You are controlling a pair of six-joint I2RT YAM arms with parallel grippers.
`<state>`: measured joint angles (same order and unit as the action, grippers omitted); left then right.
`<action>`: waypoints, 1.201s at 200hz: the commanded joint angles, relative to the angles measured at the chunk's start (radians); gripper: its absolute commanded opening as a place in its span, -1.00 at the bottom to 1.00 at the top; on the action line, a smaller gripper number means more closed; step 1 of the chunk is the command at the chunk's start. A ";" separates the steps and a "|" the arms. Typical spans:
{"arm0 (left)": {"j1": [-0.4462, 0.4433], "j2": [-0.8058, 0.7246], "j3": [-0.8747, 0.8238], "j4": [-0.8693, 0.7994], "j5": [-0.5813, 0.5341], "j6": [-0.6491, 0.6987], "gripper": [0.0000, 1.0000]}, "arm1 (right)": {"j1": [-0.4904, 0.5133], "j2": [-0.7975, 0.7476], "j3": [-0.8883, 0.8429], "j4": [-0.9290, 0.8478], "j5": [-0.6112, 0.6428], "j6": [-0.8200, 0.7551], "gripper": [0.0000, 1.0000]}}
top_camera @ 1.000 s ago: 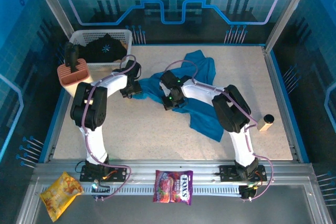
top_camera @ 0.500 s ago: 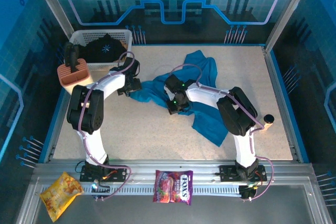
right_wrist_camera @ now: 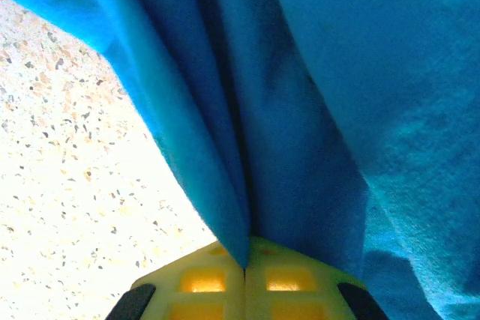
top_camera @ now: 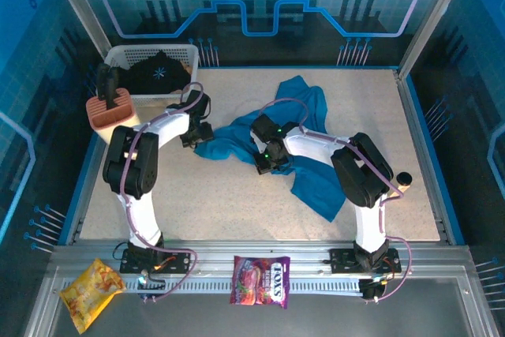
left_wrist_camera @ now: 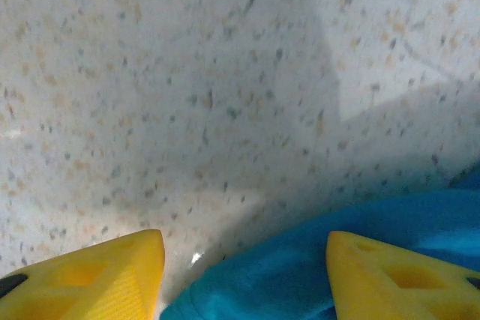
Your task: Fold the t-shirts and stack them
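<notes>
Teal-blue soft cloth t-shirt (top_camera: 306,104): limp, light, probably slumps when lifted; fold pinched tight in right gripper (right_wrist_camera: 244,264), hem between spread jaws of left gripper (left_wrist_camera: 244,252), best taken there.

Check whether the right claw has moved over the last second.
Yes. The right claw, shut on the blue shirt, has slid a little toward the near table edge and rightward, farther from the white basket.
</notes>
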<state>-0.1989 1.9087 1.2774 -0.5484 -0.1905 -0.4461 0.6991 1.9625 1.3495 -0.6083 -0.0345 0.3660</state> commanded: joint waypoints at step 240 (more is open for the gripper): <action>-0.005 0.069 -0.016 -0.036 0.007 0.024 -0.83 | -0.007 -0.032 -0.002 -0.007 -0.037 0.020 -1.00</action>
<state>-0.2001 1.9102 1.2263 -0.5903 -0.1638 -0.4381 0.6991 1.9625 1.3495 -0.6010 -0.0467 0.3775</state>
